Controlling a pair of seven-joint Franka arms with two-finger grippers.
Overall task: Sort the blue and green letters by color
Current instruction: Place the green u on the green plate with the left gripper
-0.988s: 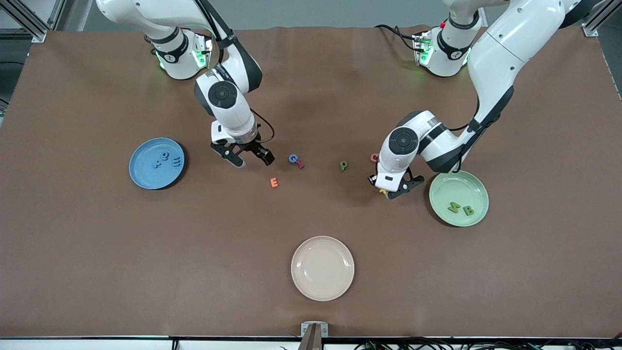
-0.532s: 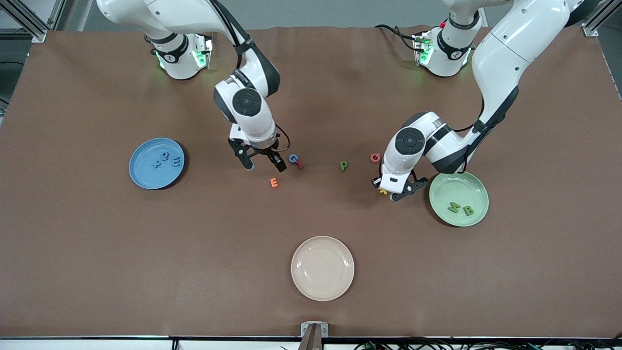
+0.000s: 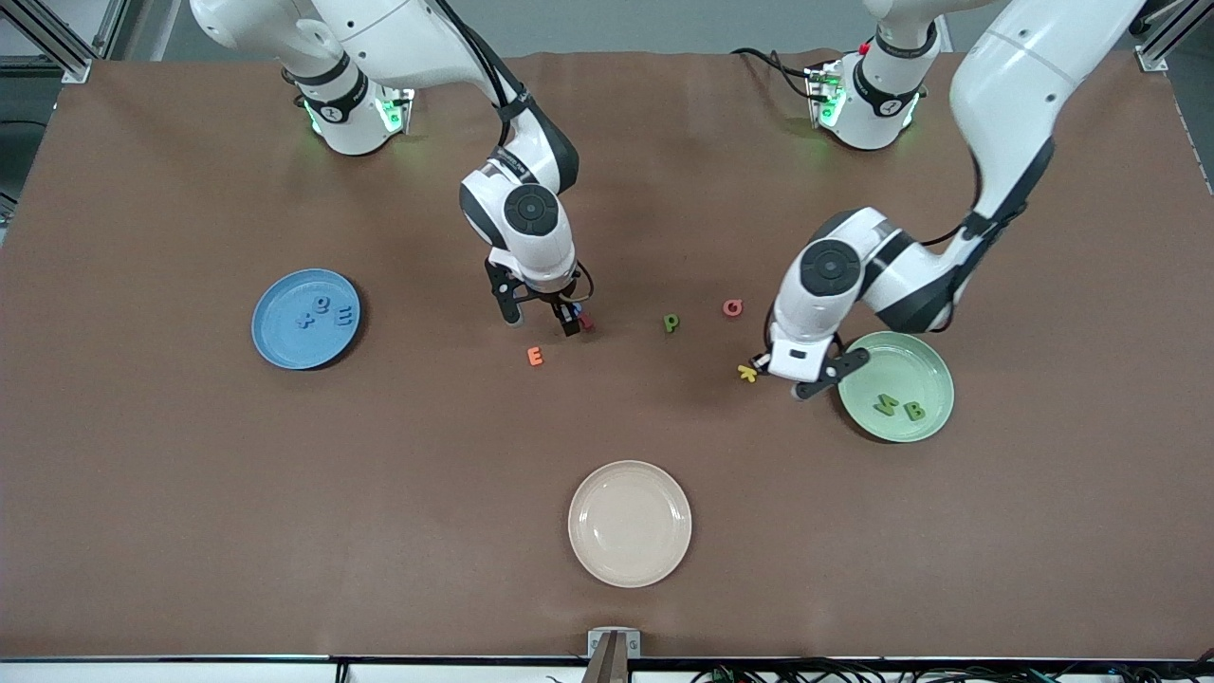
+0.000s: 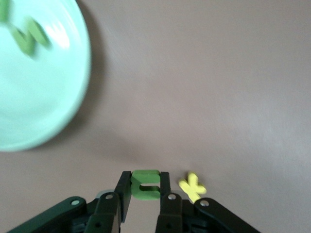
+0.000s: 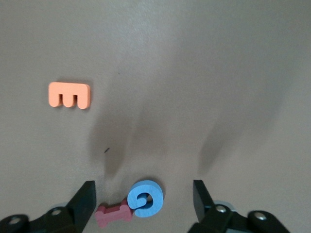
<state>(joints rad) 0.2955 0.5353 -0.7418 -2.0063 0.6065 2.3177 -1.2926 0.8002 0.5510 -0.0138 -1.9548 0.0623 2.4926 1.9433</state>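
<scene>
My left gripper is shut on a green letter u, just above the table beside the green plate. That plate holds a green N and a green B. My right gripper is open and low, its fingers straddling the blue G and a red I that touches it. A green P lies on the mat between the two grippers. The blue plate, toward the right arm's end, holds three blue letters.
A yellow piece lies right beside my left gripper. An orange E sits nearer the front camera than the right gripper. A red G lies near the green P. A beige plate stands by the front edge.
The left gripper shut on the green u and shifted toward the green plate, uncovering the yellow piece. The right arm swung toward the left arm's end, over the blue G.
</scene>
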